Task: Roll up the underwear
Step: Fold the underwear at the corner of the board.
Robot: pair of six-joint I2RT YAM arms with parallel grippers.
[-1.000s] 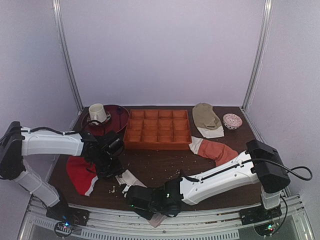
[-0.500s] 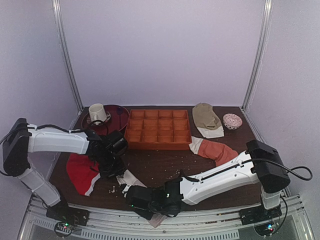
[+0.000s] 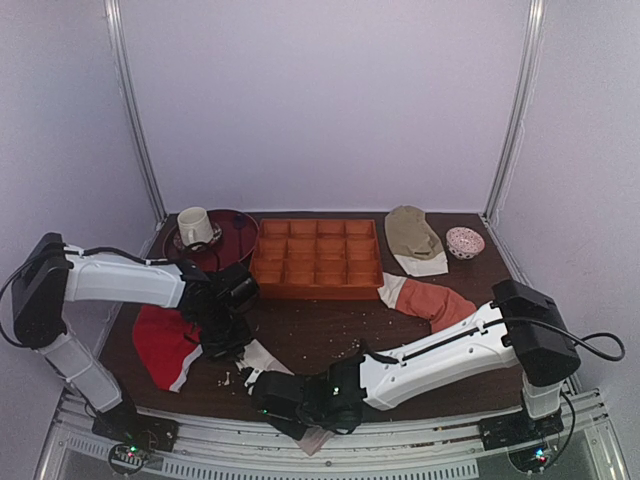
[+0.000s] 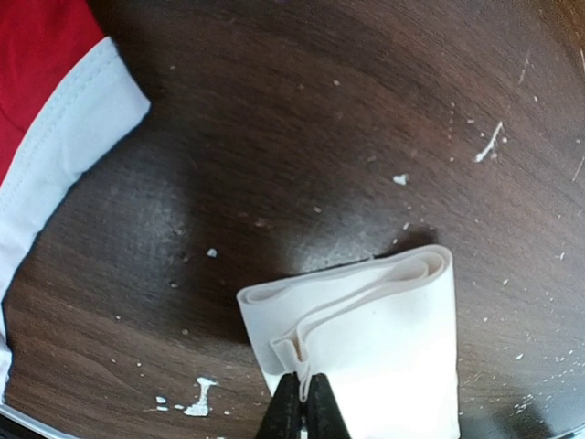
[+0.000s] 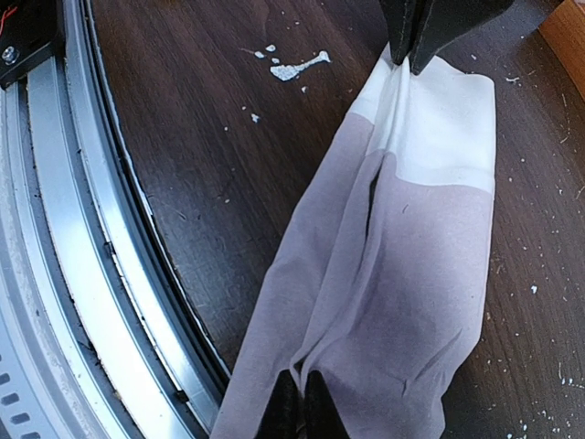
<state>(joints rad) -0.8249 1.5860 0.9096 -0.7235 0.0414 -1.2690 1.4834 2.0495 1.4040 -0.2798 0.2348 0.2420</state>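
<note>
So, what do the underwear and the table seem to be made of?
The underwear: thin, soft, matte cloth, probably a stretch knit; it drapes in loose folds. Its white waistband looks thicker, folded in smooth layers. The table: dark wood or wood-look laminate; grain lines show, with a faint sheen.

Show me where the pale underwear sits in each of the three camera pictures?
Top external: the underwear lies at the near edge of the table, left of centre.
Left wrist: bottom centre, only its white waistband end.
Right wrist: down the middle, top to bottom.
Shared landmark: the left gripper pinching the waistband, at the bottom of its own view and the top of the right wrist view.
</note>
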